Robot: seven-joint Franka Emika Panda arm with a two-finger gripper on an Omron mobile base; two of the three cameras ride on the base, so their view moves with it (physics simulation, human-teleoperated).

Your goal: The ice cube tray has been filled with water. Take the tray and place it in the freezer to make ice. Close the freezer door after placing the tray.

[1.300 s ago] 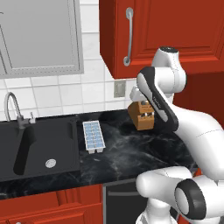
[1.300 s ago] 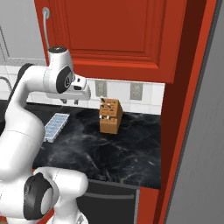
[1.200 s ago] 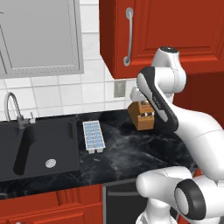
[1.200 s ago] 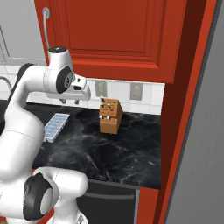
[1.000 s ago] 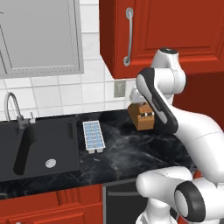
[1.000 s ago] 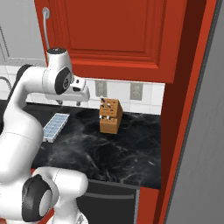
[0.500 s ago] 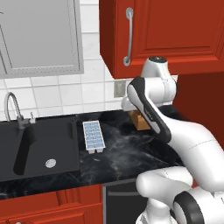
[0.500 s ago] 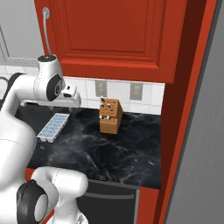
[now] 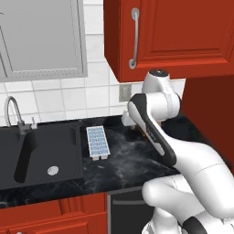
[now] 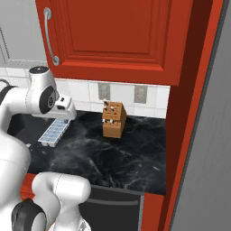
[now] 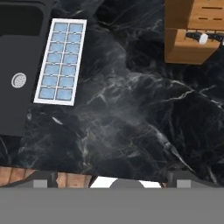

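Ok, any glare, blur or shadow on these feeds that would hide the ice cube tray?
Left base view: even flat light, the ice cube tray sharp on the dark counter. Right base view: no glare, but the arm covers part of the tray. Hand view: crisp, tray cells readable, only pale marbling on the counter, no glare.

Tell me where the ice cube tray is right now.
The ice cube tray lies flat on the black marble counter, just right of the sink in the left base view, well left of the wooden knife block.
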